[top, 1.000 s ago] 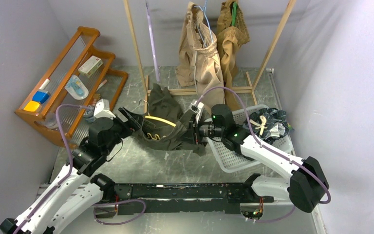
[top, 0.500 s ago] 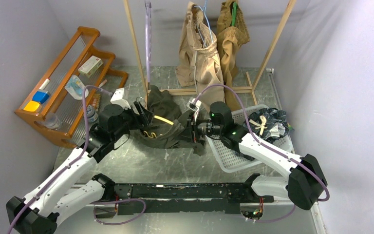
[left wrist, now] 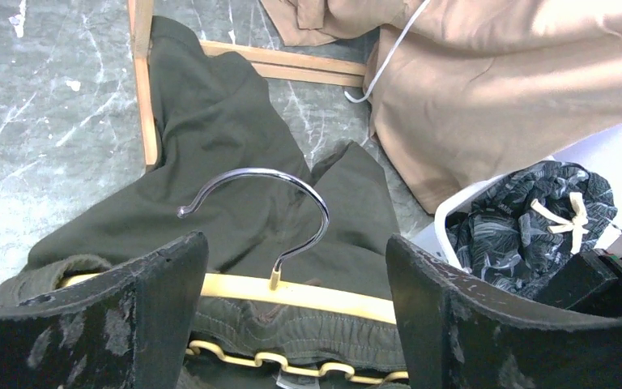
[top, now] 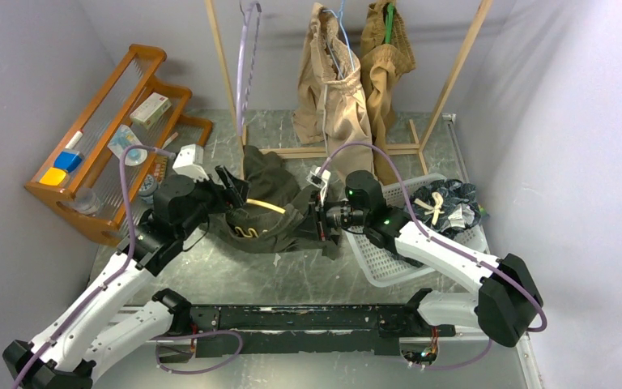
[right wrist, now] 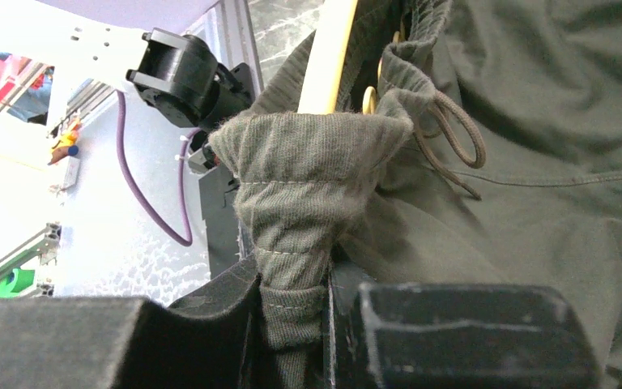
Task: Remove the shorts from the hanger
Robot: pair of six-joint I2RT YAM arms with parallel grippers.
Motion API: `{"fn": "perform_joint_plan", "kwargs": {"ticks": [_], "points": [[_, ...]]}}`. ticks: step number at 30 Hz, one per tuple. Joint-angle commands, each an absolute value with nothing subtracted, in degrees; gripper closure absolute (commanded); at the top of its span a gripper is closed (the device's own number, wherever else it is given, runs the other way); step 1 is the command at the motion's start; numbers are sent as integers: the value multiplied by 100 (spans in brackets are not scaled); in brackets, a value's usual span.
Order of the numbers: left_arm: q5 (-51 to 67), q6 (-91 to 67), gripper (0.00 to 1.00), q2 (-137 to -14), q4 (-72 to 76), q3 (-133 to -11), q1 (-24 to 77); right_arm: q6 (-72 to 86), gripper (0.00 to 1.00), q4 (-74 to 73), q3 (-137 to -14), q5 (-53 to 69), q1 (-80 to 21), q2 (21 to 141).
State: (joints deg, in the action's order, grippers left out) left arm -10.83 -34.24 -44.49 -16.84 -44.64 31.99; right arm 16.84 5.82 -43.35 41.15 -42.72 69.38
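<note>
Left tool (left wrist: 293,243) nearer hanger (left wrist: 332,297), wide open

It was a lab robot cell: bare grey walls (top: 567,121) boxed in a table (top: 308,275) with rack (top: 227,81) and shelf (top: 142,57).

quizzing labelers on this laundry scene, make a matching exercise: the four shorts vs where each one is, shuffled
1 olive shorts
2 navy print shorts
3 beige shorts
4 tan-brown shorts

a on the green hanger
b in the white basket
c on the table with the wooden hanger
d on the blue hanger

Pairs: 1-c, 2-b, 3-d, 4-a
</note>
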Motion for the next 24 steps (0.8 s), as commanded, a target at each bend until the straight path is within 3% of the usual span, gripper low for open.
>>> {"fn": "perform_joint_plan", "kwargs": {"ticks": [1,6,12,24], "points": [[-950,-3169,17,-4567,-1539,-4679,3225,1847,100,1293,-4540,4620,-4320,6921],[-675,-3206,25,-4755,-1485,-4606,3221,1961,100,1388,-4561,4652,-4318,6955],[-731,-3207,43,-4693,-1481,-4549,3225,2063,100,1501,-4577,4669,-4324,6998],[-848,-3220,47,-4474,-1625,-4352,3221,2170,100,1513,-4667,4392,-4328,7078]]}}
